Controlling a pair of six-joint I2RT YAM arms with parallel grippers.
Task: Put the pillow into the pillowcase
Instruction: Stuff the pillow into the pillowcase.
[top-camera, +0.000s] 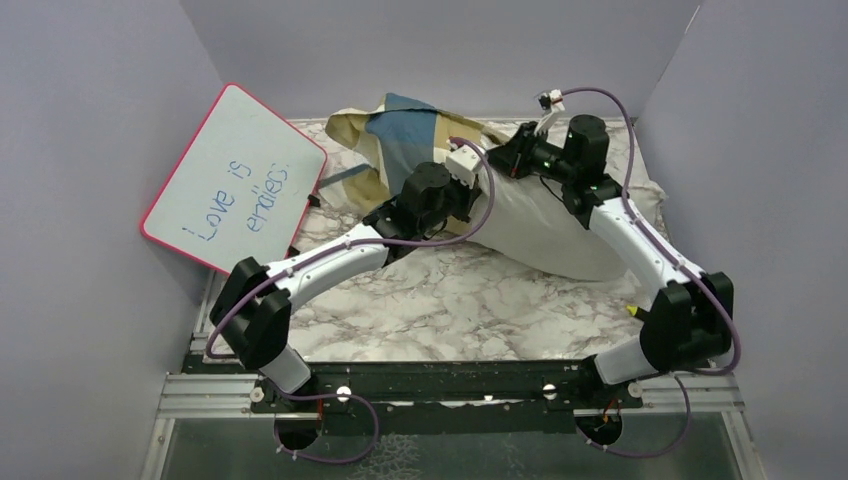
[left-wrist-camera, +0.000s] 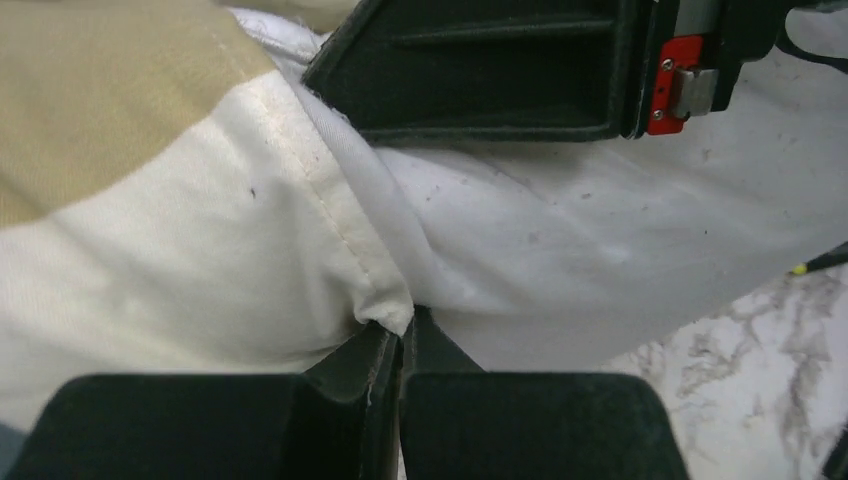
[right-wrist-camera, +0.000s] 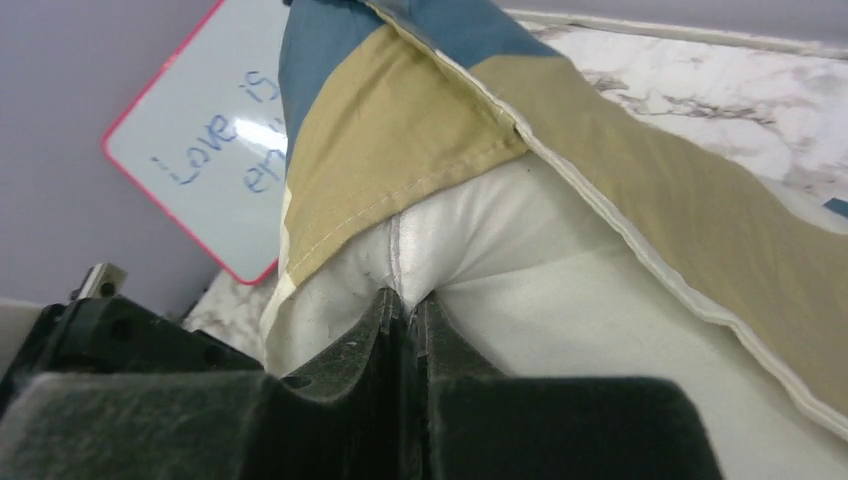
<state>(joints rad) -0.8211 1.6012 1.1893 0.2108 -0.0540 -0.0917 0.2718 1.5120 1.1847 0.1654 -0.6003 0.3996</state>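
The white pillow (top-camera: 545, 235) is held up over the marble table, its far left end under the blue, tan and cream checked pillowcase (top-camera: 395, 130). Both grippers meet at that end. In the left wrist view my left gripper (left-wrist-camera: 405, 325) is shut on the cream hemmed edge of the pillowcase (left-wrist-camera: 180, 250), with the pillow (left-wrist-camera: 580, 260) bulging to its right. In the right wrist view my right gripper (right-wrist-camera: 408, 300) is shut on a seamed fold of the pillow (right-wrist-camera: 520, 260), just under the pillowcase's tan hem (right-wrist-camera: 420, 140). The right gripper's black body (left-wrist-camera: 480, 70) crosses the top of the left wrist view.
A pink-rimmed whiteboard (top-camera: 235, 180) with blue writing leans against the left wall; it also shows in the right wrist view as the whiteboard (right-wrist-camera: 200, 150). Grey walls close in the marble table (top-camera: 440, 300) on three sides.
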